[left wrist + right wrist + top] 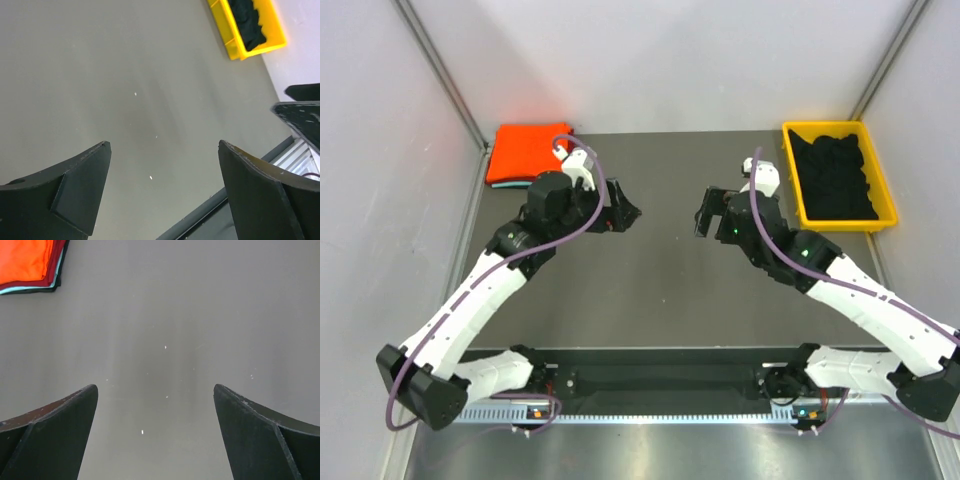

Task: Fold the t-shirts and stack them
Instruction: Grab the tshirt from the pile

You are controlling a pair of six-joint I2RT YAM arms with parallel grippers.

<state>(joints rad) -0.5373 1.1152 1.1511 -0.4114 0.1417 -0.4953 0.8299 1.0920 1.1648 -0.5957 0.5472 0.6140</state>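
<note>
T-shirt stack (528,152) far left, tray (792,175) far right

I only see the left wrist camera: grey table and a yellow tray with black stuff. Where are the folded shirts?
Observer: The folded t-shirts sit at the table's far left corner, an orange-red one on top.
Operator: Anything under the orange one?
Observer: Yes, the right wrist view shows dark red, teal and black layers beneath it.
Operator: Is the right end effector holding something?
Observer: No, the right end effector is open and empty over bare table.
</note>
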